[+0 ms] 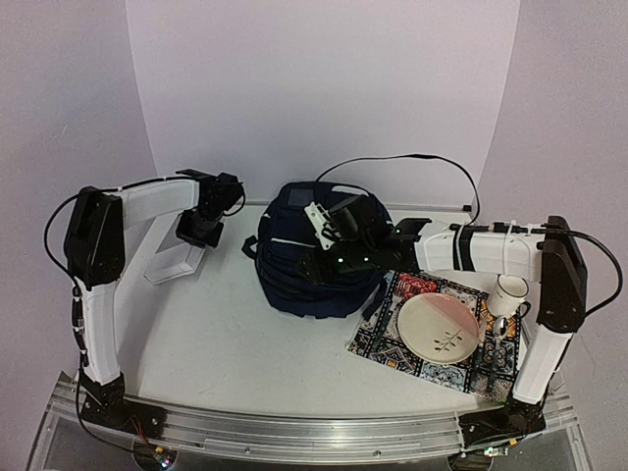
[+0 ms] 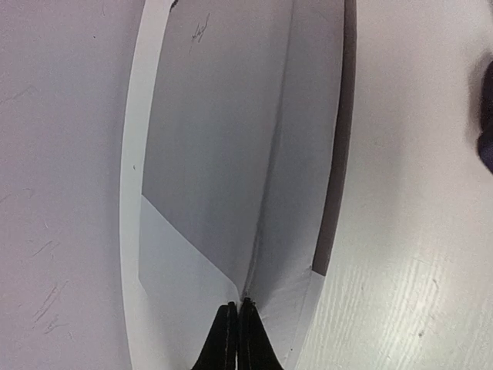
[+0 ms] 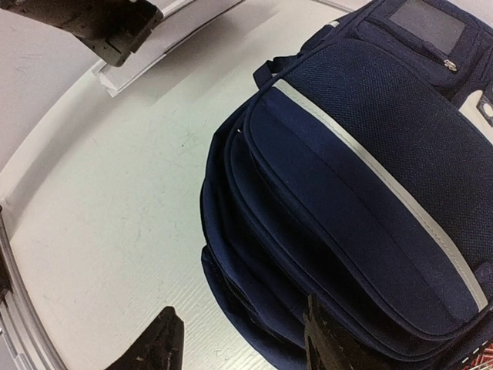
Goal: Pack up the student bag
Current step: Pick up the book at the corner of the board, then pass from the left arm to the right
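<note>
Left gripper [image 2: 238, 307] pressed closed at the crease of the white box-like holder. My right gripper [image 3: 245, 347] stands apart over the student bag [image 3: 370, 193].

White surface [image 1: 226, 343] spreads wide, a pale curved backdrop [image 1: 324, 88] rising behind it, lilac-tinted walls [image 1: 59, 98] either side, a metal rail [image 1: 294, 434] along the near edge, light soft and even.
</note>
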You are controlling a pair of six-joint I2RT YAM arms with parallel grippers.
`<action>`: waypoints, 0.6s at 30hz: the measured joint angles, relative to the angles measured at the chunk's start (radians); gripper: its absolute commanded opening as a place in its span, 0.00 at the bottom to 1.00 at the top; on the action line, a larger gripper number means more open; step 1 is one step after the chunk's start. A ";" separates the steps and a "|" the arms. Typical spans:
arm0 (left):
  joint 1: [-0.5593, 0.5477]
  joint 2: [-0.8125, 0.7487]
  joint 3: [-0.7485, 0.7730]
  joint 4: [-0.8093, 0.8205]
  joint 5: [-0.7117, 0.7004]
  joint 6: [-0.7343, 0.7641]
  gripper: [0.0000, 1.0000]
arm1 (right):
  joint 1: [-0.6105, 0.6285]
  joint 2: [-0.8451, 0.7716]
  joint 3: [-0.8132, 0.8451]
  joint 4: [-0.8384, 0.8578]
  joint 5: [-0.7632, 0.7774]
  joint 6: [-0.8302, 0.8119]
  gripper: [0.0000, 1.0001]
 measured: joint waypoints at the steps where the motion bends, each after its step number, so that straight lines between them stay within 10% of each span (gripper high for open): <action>1: 0.002 -0.031 0.000 -0.003 0.031 -0.003 0.00 | 0.001 0.000 0.000 0.004 -0.004 0.002 0.57; 18: 0.013 -0.398 -0.095 0.043 0.488 -0.062 0.00 | 0.008 -0.052 -0.042 0.096 -0.035 0.038 0.80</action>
